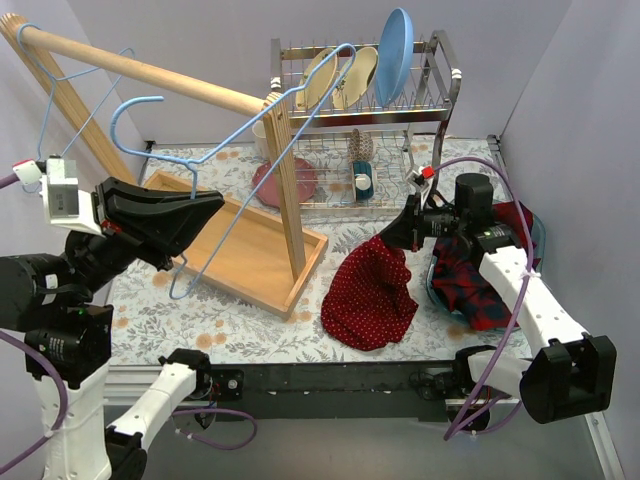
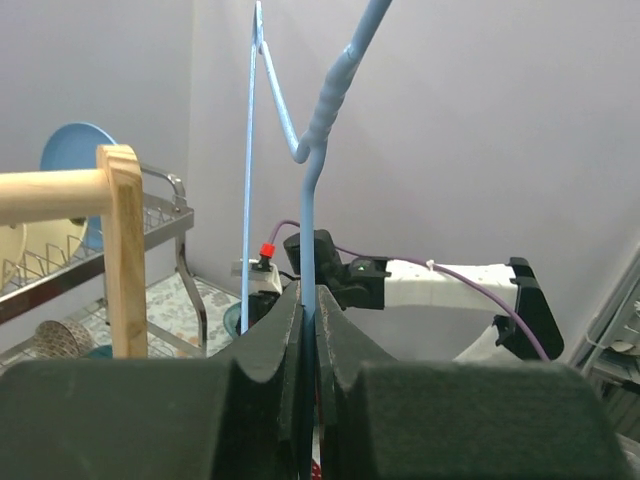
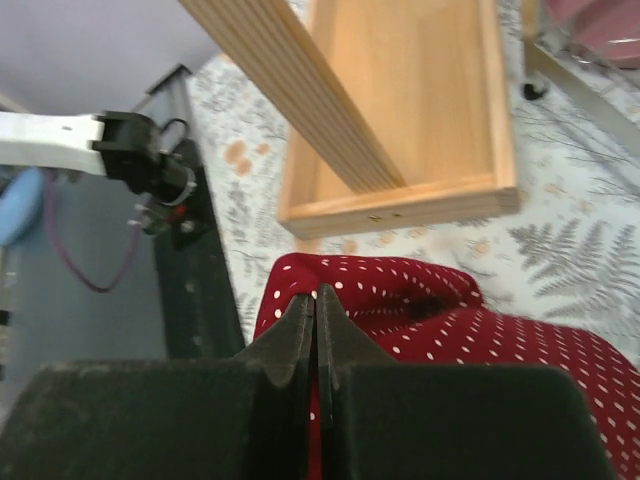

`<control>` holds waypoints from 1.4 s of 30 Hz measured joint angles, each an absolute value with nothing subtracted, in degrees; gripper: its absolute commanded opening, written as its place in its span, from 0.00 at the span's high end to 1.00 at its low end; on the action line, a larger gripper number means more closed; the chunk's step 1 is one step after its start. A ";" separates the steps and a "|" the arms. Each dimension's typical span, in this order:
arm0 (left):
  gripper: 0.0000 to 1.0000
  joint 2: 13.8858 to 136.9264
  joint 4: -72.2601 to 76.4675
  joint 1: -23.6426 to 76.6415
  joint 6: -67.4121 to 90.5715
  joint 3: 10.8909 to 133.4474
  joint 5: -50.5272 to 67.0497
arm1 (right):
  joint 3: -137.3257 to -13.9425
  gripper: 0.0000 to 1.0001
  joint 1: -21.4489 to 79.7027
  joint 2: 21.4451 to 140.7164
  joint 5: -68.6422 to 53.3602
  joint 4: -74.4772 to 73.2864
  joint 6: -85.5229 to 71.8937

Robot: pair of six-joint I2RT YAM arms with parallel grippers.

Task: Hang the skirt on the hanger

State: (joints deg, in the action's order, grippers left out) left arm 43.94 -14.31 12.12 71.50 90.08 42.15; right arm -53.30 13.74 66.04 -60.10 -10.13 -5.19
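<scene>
The red polka-dot skirt (image 1: 368, 292) hangs from my right gripper (image 1: 390, 238), its hem resting on the floral mat. In the right wrist view the jaws are shut on a fold of the skirt (image 3: 450, 320). My left gripper (image 1: 210, 207) is shut on a sloped side wire of a light blue wire hanger (image 1: 240, 150), held up in the air left of the wooden post. In the left wrist view the hanger wire (image 2: 312, 230) rises from between the closed jaws. A second blue hanger (image 1: 60, 90) hangs on the wooden rail.
A wooden clothes rack (image 1: 285, 180) with a tray base (image 1: 250, 255) stands on the left side of the table. A metal dish rack (image 1: 420, 110) with plates and a blue plate is at the back. A plaid shirt (image 1: 470, 280) lies in a bin under the right arm.
</scene>
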 measured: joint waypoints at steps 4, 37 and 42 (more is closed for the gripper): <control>1.00 43.09 -13.47 12.12 72.58 86.46 44.03 | -52.56 0.99 13.74 66.08 -52.80 -14.39 2.28; 1.00 42.13 -7.94 12.88 78.89 73.08 53.10 | -58.22 0.37 10.52 63.81 -34.61 -41.93 47.20; 1.00 41.32 -7.44 12.88 79.72 71.61 53.67 | -50.94 0.37 19.88 63.77 -41.39 -49.65 59.86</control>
